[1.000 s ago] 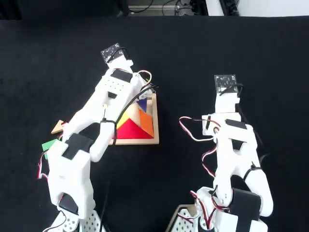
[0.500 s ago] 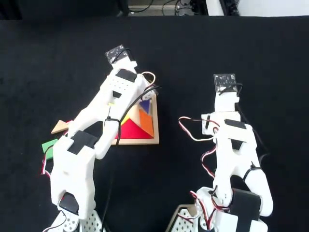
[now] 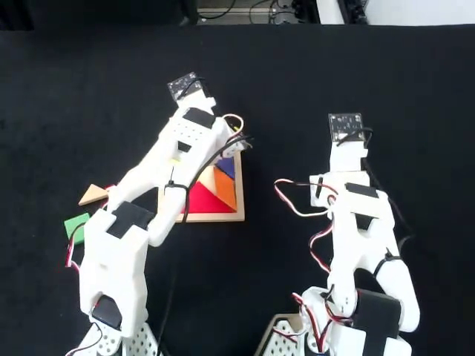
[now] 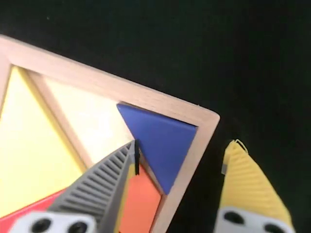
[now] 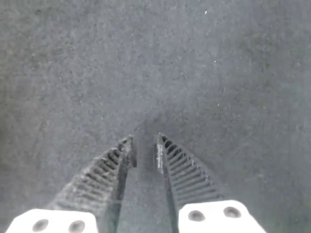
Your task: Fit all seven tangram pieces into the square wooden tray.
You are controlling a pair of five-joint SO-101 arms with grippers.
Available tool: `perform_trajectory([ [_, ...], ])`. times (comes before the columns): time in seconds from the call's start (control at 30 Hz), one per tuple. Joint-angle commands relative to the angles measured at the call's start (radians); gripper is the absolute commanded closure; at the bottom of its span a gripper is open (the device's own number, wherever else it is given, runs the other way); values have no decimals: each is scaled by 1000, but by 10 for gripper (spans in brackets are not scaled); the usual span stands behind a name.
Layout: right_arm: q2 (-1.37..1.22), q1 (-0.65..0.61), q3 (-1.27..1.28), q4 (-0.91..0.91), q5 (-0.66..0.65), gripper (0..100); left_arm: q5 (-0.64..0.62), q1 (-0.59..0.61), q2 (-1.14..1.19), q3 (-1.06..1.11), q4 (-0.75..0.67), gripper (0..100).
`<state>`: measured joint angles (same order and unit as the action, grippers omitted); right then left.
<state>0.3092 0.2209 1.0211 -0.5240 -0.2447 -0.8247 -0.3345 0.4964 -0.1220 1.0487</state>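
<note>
The square wooden tray (image 3: 215, 217) lies at centre left, holding a red triangle (image 3: 202, 200), an orange piece (image 3: 227, 190) and a blue triangle (image 3: 225, 166). My left arm (image 3: 178, 159) stretches over it. In the left wrist view my left gripper (image 4: 185, 144) stands open across the tray's corner rim (image 4: 204, 124). Its grey finger (image 4: 109, 179) is inside, touching the blue triangle (image 4: 163, 141), and its yellow finger (image 4: 248, 182) is outside. A yellow piece (image 4: 29, 145) and the orange piece (image 4: 141, 206) lie beside it. My right gripper (image 5: 144, 145) hangs over bare black cloth, its fingers nearly together and empty.
A tan triangle (image 3: 93, 194) and a green piece (image 3: 76, 225) lie on the black cloth left of the tray, partly under my left arm. My right arm (image 3: 356, 215) stands to the right, well away from the tray. The cloth beyond the tray is bare.
My left arm has swung to the right, toward the tray's far right corner, uncovering more of the tan triangle. The right arm has kept still.
</note>
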Motion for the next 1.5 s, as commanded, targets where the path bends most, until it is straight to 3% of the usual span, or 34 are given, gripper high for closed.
perform_trajectory([
  [0.0,-4,-17,-44,20,0,917,57,-1,-23,-64,21,714],
  [0.2,-4,-18,-45,20,-2,917,173,19,-12,-148,207,714],
  [0.73,-4,-18,-44,20,-2,917,117,-15,64,-97,204,715],
  [1.17,-4,-18,-44,20,-2,917,115,-124,101,-148,210,717],
  [1.47,-4,-18,-44,20,-2,917,115,-114,87,-162,230,717],
])
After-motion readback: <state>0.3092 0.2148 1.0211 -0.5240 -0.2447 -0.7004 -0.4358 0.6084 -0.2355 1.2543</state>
